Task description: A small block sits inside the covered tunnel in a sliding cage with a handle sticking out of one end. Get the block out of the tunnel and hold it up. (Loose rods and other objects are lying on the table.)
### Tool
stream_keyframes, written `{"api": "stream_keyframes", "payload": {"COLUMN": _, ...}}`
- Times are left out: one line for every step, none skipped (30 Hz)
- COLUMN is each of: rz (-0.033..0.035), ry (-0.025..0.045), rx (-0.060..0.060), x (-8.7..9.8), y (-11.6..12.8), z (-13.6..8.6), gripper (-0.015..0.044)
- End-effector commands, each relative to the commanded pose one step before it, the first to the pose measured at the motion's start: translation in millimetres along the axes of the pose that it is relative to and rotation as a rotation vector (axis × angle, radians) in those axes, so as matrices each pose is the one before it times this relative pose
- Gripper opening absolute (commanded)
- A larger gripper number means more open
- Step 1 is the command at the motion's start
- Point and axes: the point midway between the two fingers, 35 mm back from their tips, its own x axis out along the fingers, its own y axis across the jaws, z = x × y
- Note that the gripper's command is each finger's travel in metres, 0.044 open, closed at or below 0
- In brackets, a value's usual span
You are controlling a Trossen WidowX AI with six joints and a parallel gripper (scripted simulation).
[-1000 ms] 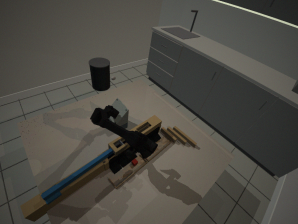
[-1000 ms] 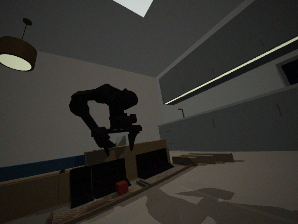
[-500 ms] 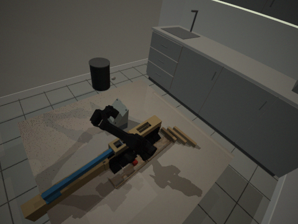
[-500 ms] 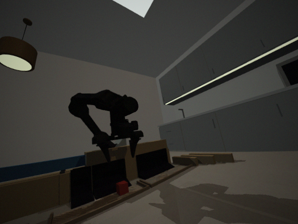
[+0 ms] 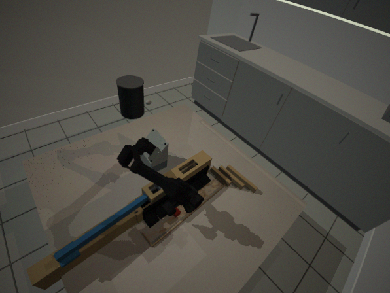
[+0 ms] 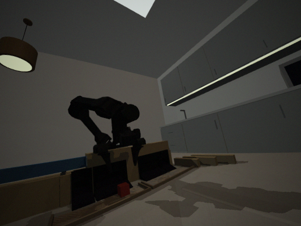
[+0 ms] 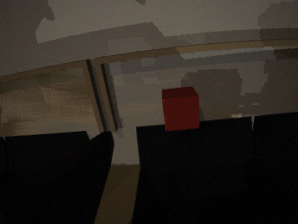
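Pale table [image 5: 229, 258] [image 6: 265, 176], three loose wooden rods [image 5: 241, 178] [image 6: 212, 160]

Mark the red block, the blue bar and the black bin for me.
red block [image 5: 177, 212] [image 6: 123, 189] [image 7: 181, 111]: top, exterior and wrist views, on its visible faces
blue bar [image 5: 101, 227] [image 6: 43, 168]: top and exterior views, on its long body
black bin [image 5: 131, 101]: top view, on its side wall
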Motion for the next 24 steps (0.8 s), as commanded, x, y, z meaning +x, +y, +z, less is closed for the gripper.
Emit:
{"api": "stream_keyframes", "payload": {"rz": -0.00632, "ry": 0.0043, "rx": -0.0086, "x": 8.59, "y": 0.22, "z": -1.87, "gripper": 0.044}}
{"api": "stream_keyframes", "payload": {"rz": -0.00013, "ry": -0.00001, "rx": 0.0, "x": 1.64, "y": -0.06, "z": -0.06, "gripper": 0.044}}
{"api": "stream_keyframes", "payload": {"rz": -0.00014, "ry": -0.00001, "rx": 0.0, "x": 1.64, "y": -0.06, "z": -0.07, "gripper": 0.044}}
{"api": "stream_keyframes", "payload": {"rz": -0.00015, "ry": 0.0, "rx": 0.0, "x": 1.64, "y": -0.06, "z": -0.08, "gripper": 0.044}}
{"api": "stream_keyframes", "payload": {"rz": -0.00017, "ry": 0.0, "rx": 0.0, "x": 1.67, "y": -0.07, "z": -0.09, "gripper": 0.044}}
{"api": "stream_keyframes", "payload": {"rz": -0.00017, "ry": 0.0, "rx": 0.0, "x": 1.67, "y": -0.07, "z": -0.1, "gripper": 0.044}}
{"api": "stream_keyframes", "payload": {"rz": -0.00018, "ry": 0.00001, "rx": 0.0, "x": 1.67, "y": -0.07, "z": -0.11, "gripper": 0.044}}
{"api": "stream_keyframes", "payload": {"rz": -0.00019, "ry": 0.00001, "rx": 0.0, "x": 1.67, "y": -0.07, "z": -0.12, "gripper": 0.044}}
{"api": "stream_keyframes", "payload": {"rz": -0.0002, "ry": 0.00001, "rx": 0.0, "x": 1.67, "y": -0.08, "z": -0.13, "gripper": 0.044}}
{"api": "stream_keyframes", "payload": {"rz": -0.00021, "ry": 0.00002, "rx": 0.0, "x": 1.66, "y": -0.08, "z": -0.14, "gripper": 0.044}}
{"api": "stream_keyframes", "payload": {"rz": -0.00022, "ry": 0.00002, "rx": 0.0, "x": 1.66, "y": -0.08, "z": -0.15, "gripper": 0.044}}
{"api": "stream_keyframes", "payload": {"rz": -0.00023, "ry": 0.00002, "rx": 0.0, "x": 1.66, "y": -0.08, "z": -0.15, "gripper": 0.044}}
{"api": "stream_keyframes", "payload": {"rz": -0.00024, "ry": 0.00003, "rx": 0.0, "x": 1.66, "y": -0.08, "z": -0.16, "gripper": 0.044}}
{"api": "stream_keyframes", "payload": {"rz": -0.00025, "ry": 0.00003, "rx": 0.0, "x": 1.65, "y": -0.09, "z": -0.17, "gripper": 0.044}}
{"api": "stream_keyframes", "payload": {"rz": -0.00026, "ry": 0.00003, "rx": 0.0, "x": 1.65, "y": -0.09, "z": -0.18, "gripper": 0.044}}
{"api": "stream_keyframes", "payload": {"rz": -0.00027, "ry": 0.00004, "rx": 0.0, "x": 1.65, "y": -0.09, "z": -0.19, "gripper": 0.044}}
{"api": "stream_keyframes", "payload": {"rz": -0.00028, "ry": 0.00004, "rx": 0.0, "x": 1.64, "y": -0.09, "z": -0.2, "gripper": 0.044}}
{"api": "stream_keyframes", "payload": {"rz": -0.00029, "ry": 0.00004, "rx": 0.0, "x": 1.64, "y": -0.09, "z": -0.21, "gripper": 0.044}}
{"api": "stream_keyframes", "payload": {"rz": -0.0003, "ry": 0.00005, "rx": 0.0, "x": 1.64, "y": -0.1, "z": -0.22, "gripper": 0.044}}
{"api": "stream_keyframes", "payload": {"rz": -0.00031, "ry": 0.00005, "rx": 0.0, "x": 1.64, "y": -0.1, "z": -0.23, "gripper": 0.044}}
{"api": "stream_keyframes", "payload": {"rz": -0.00032, "ry": 0.00006, "rx": 0.0, "x": 1.63, "y": -0.1, "z": -0.24, "gripper": 0.044}}
{"api": "stream_keyframes", "payload": {"rz": -0.00033, "ry": 0.00006, "rx": 0.0, "x": 1.63, "y": -0.1, "z": -0.24, "gripper": 0.044}}
{"api": "stream_keyframes", "payload": {"rz": -0.00034, "ry": 0.00006, "rx": 0.0, "x": 1.63, "y": -0.1, "z": -0.25, "gripper": 0.044}}
{"api": "stream_keyframes", "payload": {"rz": -0.00034, "ry": 0.00007, "rx": 0.0, "x": 1.62, "y": -0.1, "z": -0.26, "gripper": 0.044}}
